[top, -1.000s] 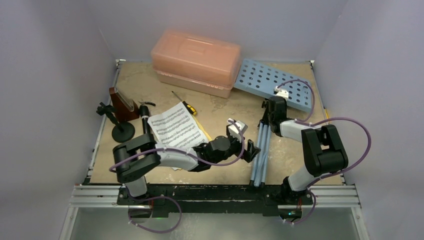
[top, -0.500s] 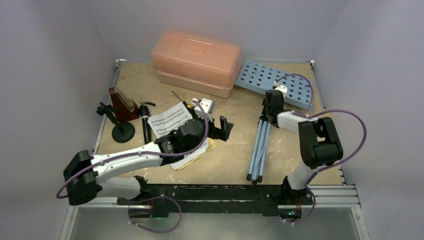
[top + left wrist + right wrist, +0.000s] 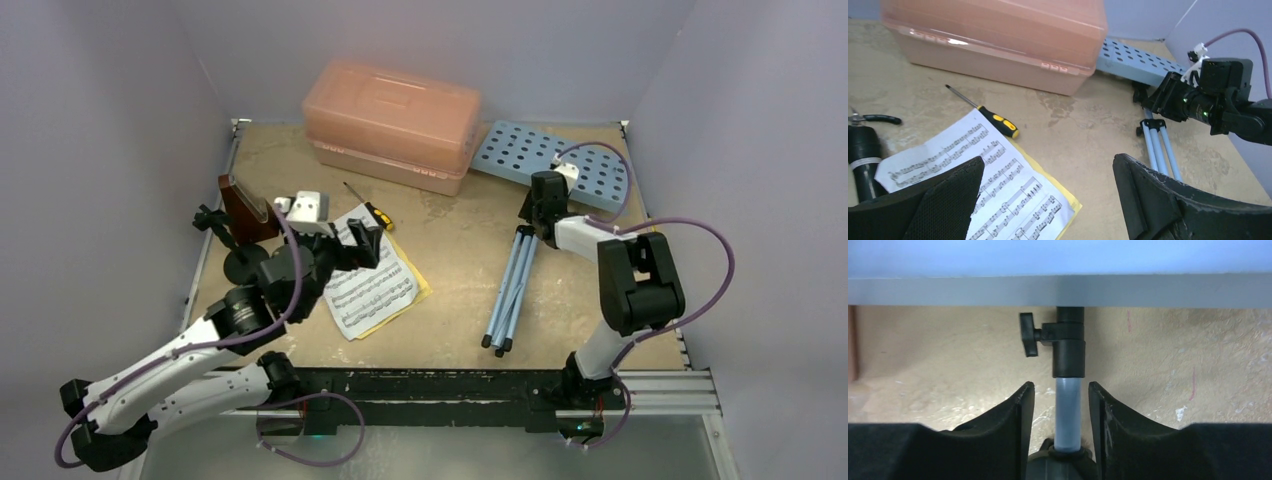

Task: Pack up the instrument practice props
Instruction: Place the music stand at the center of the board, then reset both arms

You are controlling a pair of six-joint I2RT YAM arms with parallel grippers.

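The light-blue perforated music stand [image 3: 560,165] lies flat at the back right, its folded tripod legs [image 3: 508,290] pointing to the near edge. My right gripper [image 3: 538,215] is opening around the stand at the tripod hub. The pole [image 3: 1068,405] runs out between its fingertips [image 3: 1025,395] with thin gaps. My left gripper [image 3: 357,245] is open and empty above the white sheet music [image 3: 375,285], which lies on a yellow page [image 3: 418,295]; both show in the left wrist view [image 3: 973,170]. The brown metronome [image 3: 243,208] and the black pipe's round base [image 3: 243,265] stand at the left.
The closed pink case [image 3: 392,120] stands at the back middle and fills the top of the left wrist view [image 3: 998,40]. A yellow-handled screwdriver [image 3: 372,212] lies beside the pages. A black cylinder [image 3: 865,160] and a small black-handled tool [image 3: 873,118] lie at the left.
My left arm swung left from beside the tripod to over the sheet music, still open. My right gripper moved farther back with the stand; the tripod feet slid away from the near edge.
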